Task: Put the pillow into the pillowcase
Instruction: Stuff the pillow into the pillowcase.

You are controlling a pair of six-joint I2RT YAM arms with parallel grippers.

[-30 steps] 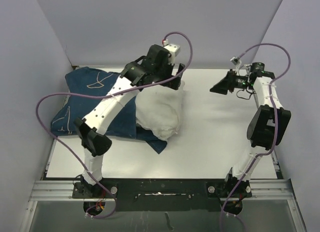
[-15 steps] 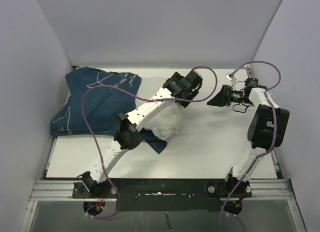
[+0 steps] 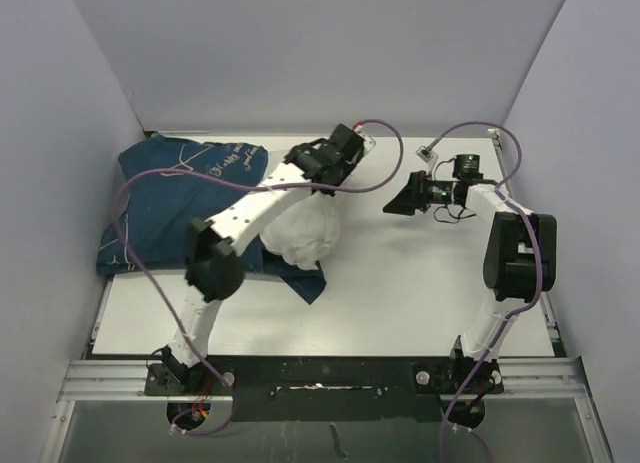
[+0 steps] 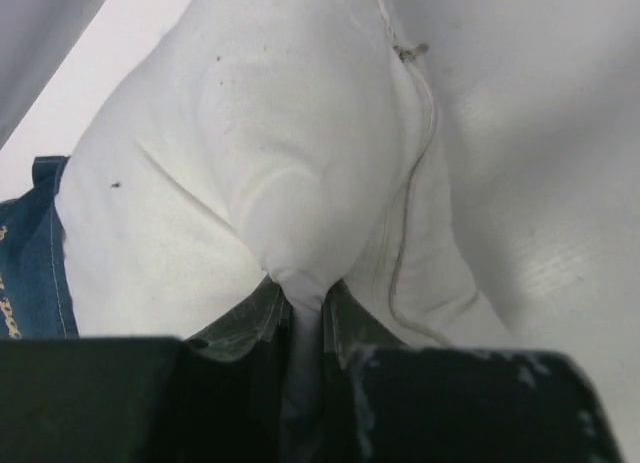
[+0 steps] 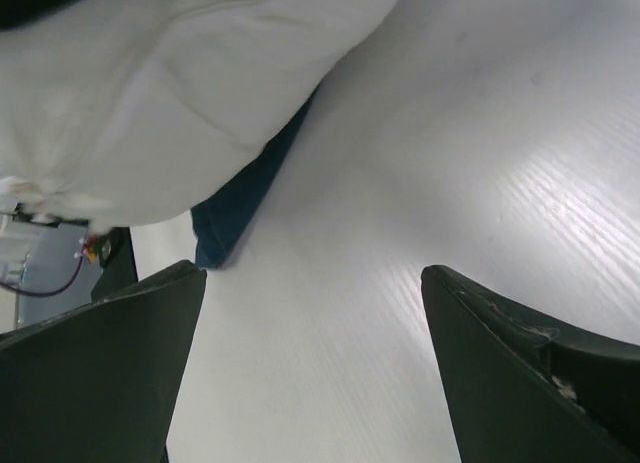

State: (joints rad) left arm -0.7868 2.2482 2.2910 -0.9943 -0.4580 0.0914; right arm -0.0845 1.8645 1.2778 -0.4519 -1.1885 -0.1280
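Fabric is what your left gripper point(image 4: 300, 301) has right now: its jaws are pinched tight on a small fold of the pillow point(image 4: 260, 133), and the white cover bunches into a pucker just ahead of the tips. A narrow pinch like that makes sense on something this soft and lumpy. You get a handle on the skin without having to span the stuffing. Beyond the jaws the bulk of the pillow swells away from the wrist camera, a seam running down its right flank. Off to the gripper's left, a strip of the navy pillowcase point(image 4: 30, 263) shows against the pillow's side. From above, most of the pillowcase spreads out behind that arm's elbow side, with one dark corner poking out from under the pillow. I cannot tell from these views whether any of the pillow sits inside the opening or merely rests on top. Your right gripper point(image 5: 312, 278) is spread wide and holds nothing. It hangs low over the bare table point(image 5: 480, 123), and the pillow's end lies ahead of its fingers, up and to their left — a sensible waiting post if it is to catch the case's hem. My guess is the next move needs the left grip to drag the pillow toward the case, and the thin pinch could slip.
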